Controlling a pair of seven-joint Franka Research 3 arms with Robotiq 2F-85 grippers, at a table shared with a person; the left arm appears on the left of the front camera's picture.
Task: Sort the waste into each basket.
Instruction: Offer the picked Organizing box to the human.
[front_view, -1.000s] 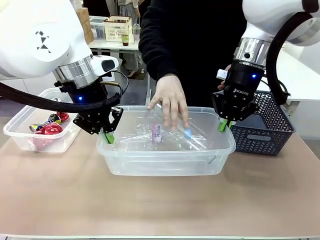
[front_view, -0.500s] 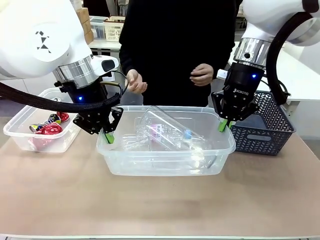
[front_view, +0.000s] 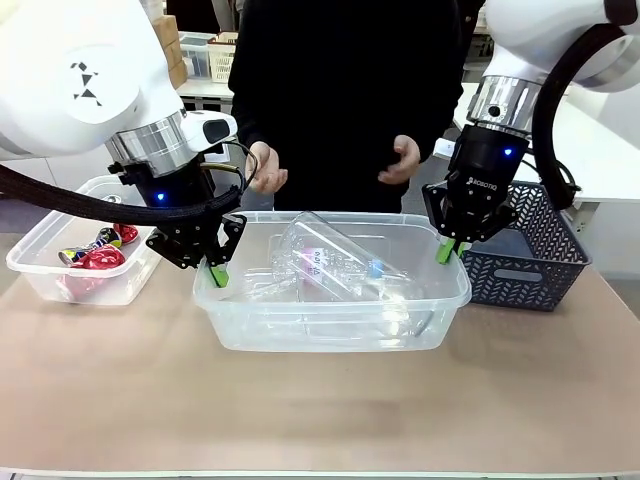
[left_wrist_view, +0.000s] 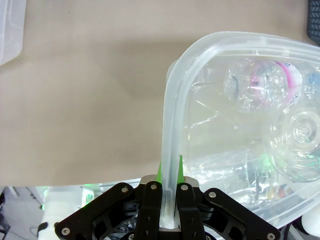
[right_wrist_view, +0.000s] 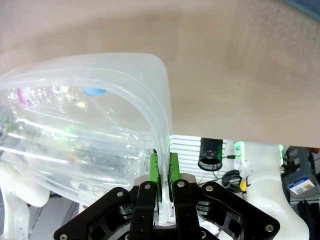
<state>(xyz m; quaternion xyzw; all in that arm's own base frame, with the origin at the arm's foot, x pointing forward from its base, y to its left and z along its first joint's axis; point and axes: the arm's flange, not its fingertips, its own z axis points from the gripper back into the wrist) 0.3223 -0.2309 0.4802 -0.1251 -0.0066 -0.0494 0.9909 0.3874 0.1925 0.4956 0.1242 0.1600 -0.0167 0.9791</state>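
A large clear tub (front_view: 330, 298) sits mid-table holding several clear plastic bottles (front_view: 330, 262), one with a blue cap (front_view: 376, 268). My left gripper (front_view: 217, 272) is shut on the tub's left rim. The left wrist view shows that gripper (left_wrist_view: 170, 170) pinching the rim (left_wrist_view: 172, 100), with bottles (left_wrist_view: 260, 80) inside. My right gripper (front_view: 447, 250) is shut on the tub's right rim. In the right wrist view the same gripper (right_wrist_view: 163, 167) clamps the rim (right_wrist_view: 150, 70) beside a blue-capped bottle (right_wrist_view: 94, 91). A smaller clear tub (front_view: 40, 235) at the left holds red cans (front_view: 100, 255).
A dark blue lattice basket (front_view: 530, 255) stands at the right, close behind my right gripper. The person stands at the far side with both hands (front_view: 265, 170) raised near the torso, above the tub's back edge. Bare tabletop (front_view: 320, 410) lies in front.
The person's hand, which was down in the middle tub on a bottle, has pulled back up to the body. Both arms have stayed where they were.
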